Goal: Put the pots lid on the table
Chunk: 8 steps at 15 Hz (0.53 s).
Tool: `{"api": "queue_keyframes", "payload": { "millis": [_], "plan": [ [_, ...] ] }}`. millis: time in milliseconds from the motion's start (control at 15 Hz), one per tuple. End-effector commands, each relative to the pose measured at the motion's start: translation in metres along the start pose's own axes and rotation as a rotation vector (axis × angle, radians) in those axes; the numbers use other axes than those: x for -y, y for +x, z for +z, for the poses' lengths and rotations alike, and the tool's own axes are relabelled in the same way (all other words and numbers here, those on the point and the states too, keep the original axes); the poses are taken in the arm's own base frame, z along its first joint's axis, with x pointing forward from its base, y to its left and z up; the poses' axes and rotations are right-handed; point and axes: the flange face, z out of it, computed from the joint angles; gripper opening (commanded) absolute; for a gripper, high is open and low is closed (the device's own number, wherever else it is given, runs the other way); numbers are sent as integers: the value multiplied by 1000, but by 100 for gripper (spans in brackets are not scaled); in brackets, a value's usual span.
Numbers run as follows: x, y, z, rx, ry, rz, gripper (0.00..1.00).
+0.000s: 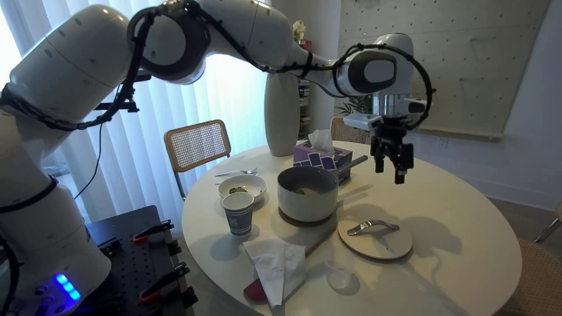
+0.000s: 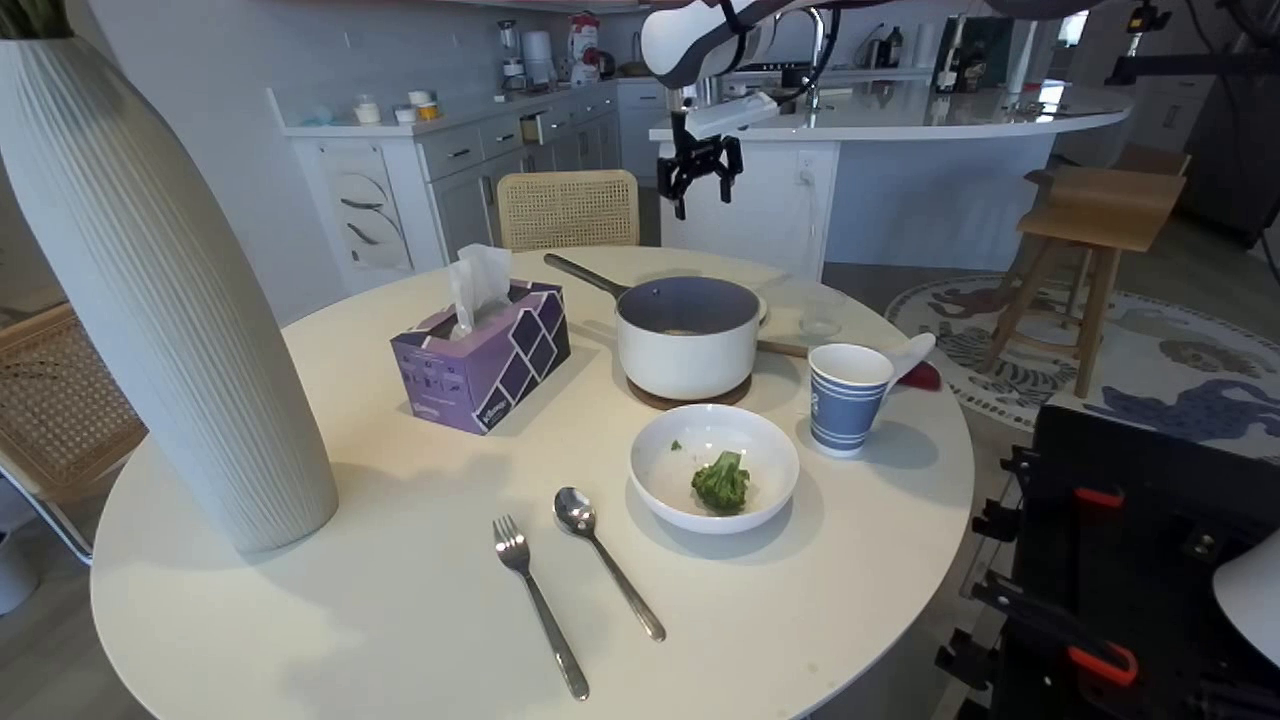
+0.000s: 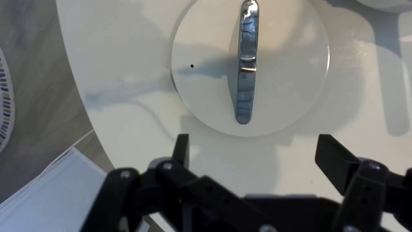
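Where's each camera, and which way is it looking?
In an exterior view: beside the table, looking down across lid and saucepan; most of the arm shows.
In an exterior view: behind the fork, facing saucepan and kitchen island; arm's end up top.
Wrist view: on the arm's end, looking down at the lid; open jaws at bottom.
Both exterior views share saucepan and tissue box.

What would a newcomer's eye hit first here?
Probably the white arm arching over the round table, open pincer hanging above it. Next, the pale lid with its shiny metal handle, lying on the table beside the cream-white pot. Then the tall white vase, standing near the purple tissue box.
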Motion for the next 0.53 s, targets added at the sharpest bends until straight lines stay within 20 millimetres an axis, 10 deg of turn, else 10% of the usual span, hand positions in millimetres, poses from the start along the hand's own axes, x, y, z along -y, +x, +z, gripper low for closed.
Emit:
{"api": "queue_keyframes", "payload": {
  "millis": [0,467],
  "plan": [
    [5,-17,-41,29,-49,25,100],
    [37,-68,-130,33,-78,68,100]
  ]
}}
